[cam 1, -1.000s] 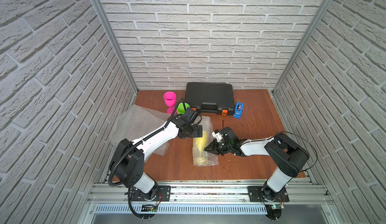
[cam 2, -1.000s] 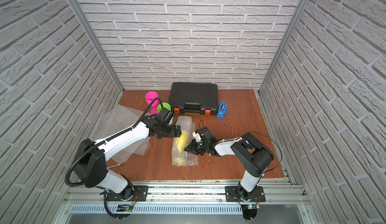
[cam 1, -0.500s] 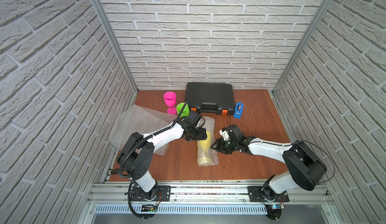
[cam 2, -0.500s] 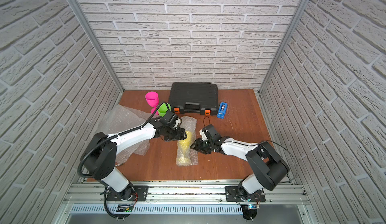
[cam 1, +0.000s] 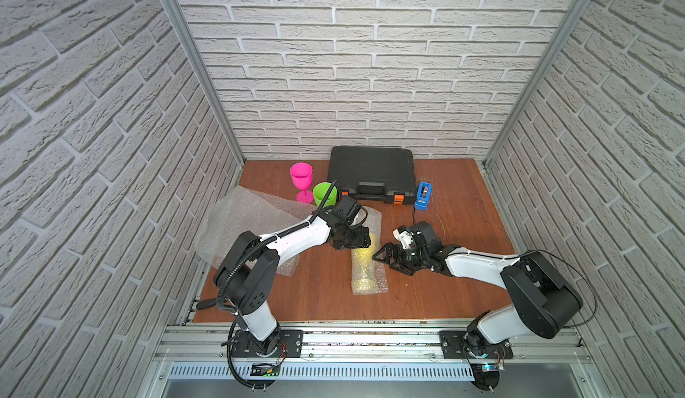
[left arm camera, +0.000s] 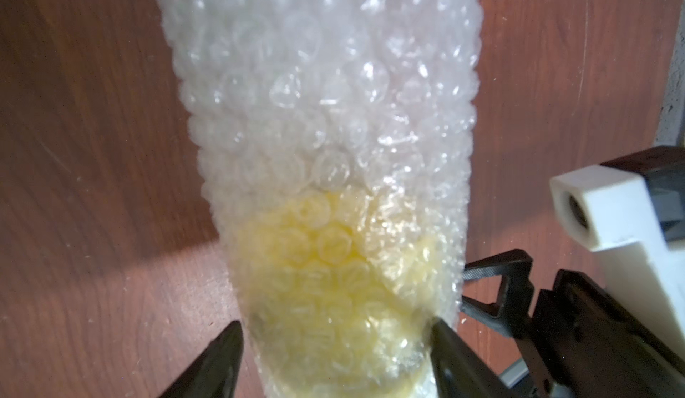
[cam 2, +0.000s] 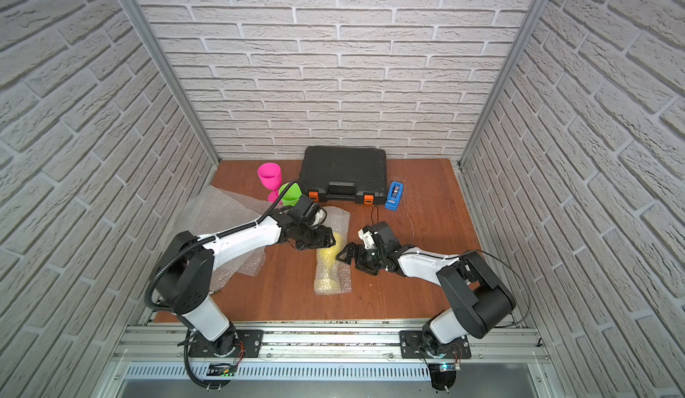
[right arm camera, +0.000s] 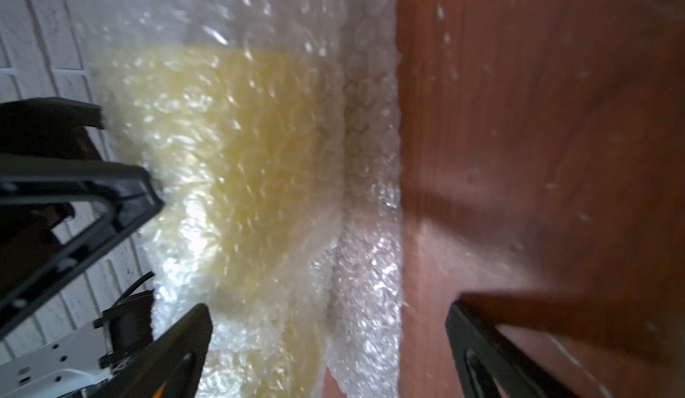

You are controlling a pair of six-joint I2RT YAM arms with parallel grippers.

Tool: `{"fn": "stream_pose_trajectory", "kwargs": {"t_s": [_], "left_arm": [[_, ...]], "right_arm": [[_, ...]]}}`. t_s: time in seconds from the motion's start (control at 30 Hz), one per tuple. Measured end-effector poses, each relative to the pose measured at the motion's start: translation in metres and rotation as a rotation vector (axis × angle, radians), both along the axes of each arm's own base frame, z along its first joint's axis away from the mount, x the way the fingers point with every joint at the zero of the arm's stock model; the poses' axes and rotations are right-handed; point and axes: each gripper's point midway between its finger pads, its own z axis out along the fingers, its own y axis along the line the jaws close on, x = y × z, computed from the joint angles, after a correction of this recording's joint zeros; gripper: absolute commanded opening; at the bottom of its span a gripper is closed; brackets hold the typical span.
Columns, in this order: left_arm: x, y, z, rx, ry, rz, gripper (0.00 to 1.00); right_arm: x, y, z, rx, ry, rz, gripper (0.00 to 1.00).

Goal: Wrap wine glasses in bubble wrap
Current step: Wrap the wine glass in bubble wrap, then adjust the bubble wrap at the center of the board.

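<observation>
The yellow goblet [cam 1: 364, 260] is laid on its side mid-table [cam 1: 463, 225], rolled in bubble wrap [cam 1: 372, 285]. Its long axis is set from far to near; which end carries the bowl cannot be told. The far end is closely straddled by the left gripper [left arm camera: 333, 335], but whether it is clamped cannot be told. The right gripper [right arm camera: 328, 312] is spread wide, released, just right of the roll.

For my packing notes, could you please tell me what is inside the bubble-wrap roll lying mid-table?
A yellow goblet, lying down, shows dimly through the bubble wrap; the layers hide its rim and fine details.
</observation>
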Motion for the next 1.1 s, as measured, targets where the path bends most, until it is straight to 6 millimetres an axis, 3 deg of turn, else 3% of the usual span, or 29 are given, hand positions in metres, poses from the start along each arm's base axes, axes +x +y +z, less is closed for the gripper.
{"fn": "stream_pose_trajectory", "kwargs": {"t_s": [0.23,0.47,0.67,0.77,0.97,1.1], "left_arm": [[0.000,-0.001,-0.001,0.005,0.002,0.002,0.77],[0.000,-0.001,-0.001,0.008,0.001,0.002,0.77],[0.000,-0.003,-0.002,0.009,0.007,0.008,0.77],[0.000,-0.003,-0.002,0.008,0.009,0.012,0.77],[-0.002,-0.003,-0.002,0.015,0.010,0.010,0.76],[-0.001,-0.003,-0.002,0.016,0.007,0.013,0.76]], "right_arm": [[0.008,0.015,0.004,0.161,-0.052,-0.023,1.00],[0.006,0.013,0.005,0.214,-0.039,-0.074,1.00],[0.002,0.030,0.005,0.223,-0.017,-0.042,0.99],[0.002,0.033,0.004,0.222,-0.009,-0.038,0.88],[0.000,0.031,0.000,0.190,0.008,-0.029,0.51],[0.003,0.031,0.008,0.156,-0.014,-0.021,0.40]]}}
